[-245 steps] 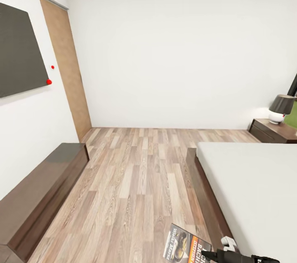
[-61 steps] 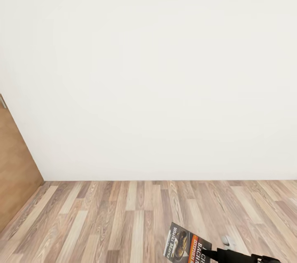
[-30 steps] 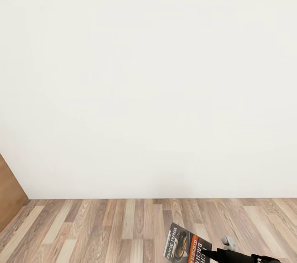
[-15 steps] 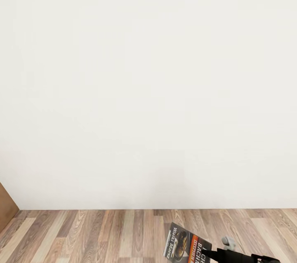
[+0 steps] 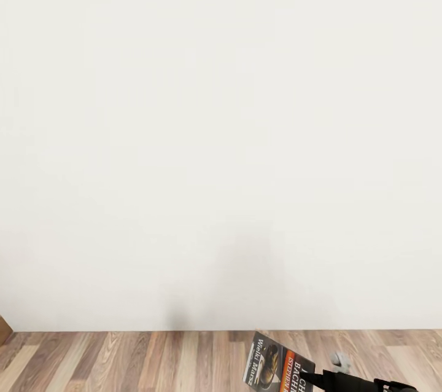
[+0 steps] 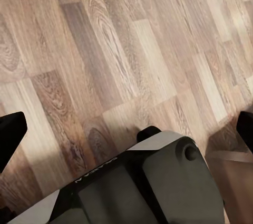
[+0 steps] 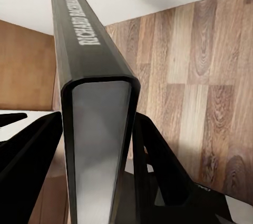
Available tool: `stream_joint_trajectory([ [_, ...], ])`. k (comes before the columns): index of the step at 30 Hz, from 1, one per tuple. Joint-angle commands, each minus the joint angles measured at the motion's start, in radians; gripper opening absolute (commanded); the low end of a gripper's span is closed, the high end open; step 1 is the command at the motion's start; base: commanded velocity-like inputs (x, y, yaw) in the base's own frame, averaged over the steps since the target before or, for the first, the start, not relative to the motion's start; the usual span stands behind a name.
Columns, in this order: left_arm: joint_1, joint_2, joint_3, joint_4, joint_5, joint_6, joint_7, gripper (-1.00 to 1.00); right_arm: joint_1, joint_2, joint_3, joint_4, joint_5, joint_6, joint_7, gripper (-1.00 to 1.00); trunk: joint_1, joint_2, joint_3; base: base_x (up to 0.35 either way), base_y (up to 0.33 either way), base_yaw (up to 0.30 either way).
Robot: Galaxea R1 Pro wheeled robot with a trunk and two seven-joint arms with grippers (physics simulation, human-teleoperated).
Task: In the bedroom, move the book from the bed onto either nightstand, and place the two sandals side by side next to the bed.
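Right tool [image 7: 97, 145] clamped on book [image 5: 279, 364], wall [image 5: 221, 134] close ahead.

A plain white wall [image 5: 221, 134] occupies most of the head view, unmarked apart from a faint grey shadow low down near its middle. A wood-plank floor [image 5: 123, 361] meets it along a straight horizontal line; planks are mixed light and mid brown with visible grain. At the far left edge, at floor level, a small corner of a brown wooden panel [image 5: 3, 329] shows. The right wrist view shows a brown wooden surface [image 7: 23, 66] against the wall.
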Motion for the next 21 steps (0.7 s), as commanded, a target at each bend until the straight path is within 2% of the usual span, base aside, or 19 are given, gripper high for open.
stream_joint_trajectory([
  [1, -0.001, 0.001, -0.008, 0.001, 0.003, -0.007, 0.0, 1.0, -0.002, -0.001, -0.013, 0.002, 0.003, 0.01, 0.002, -1.0, 0.001, -0.002, -0.002, 0.327, 0.0, 0.0],
  [14, -0.001, 0.001, -0.008, 0.001, 0.003, -0.007, 0.0, 1.0, -0.002, -0.001, -0.013, 0.002, 0.003, 0.01, 0.002, -1.0, 0.001, -0.002, -0.002, 0.323, 0.0, 0.0],
  [21, -0.001, 0.001, -0.008, 0.001, 0.004, -0.007, 0.0, 1.0, -0.002, -0.001, -0.013, 0.002, 0.003, 0.01, 0.003, -1.0, 0.001, -0.002, -0.002, 0.078, 0.0, -0.06],
])
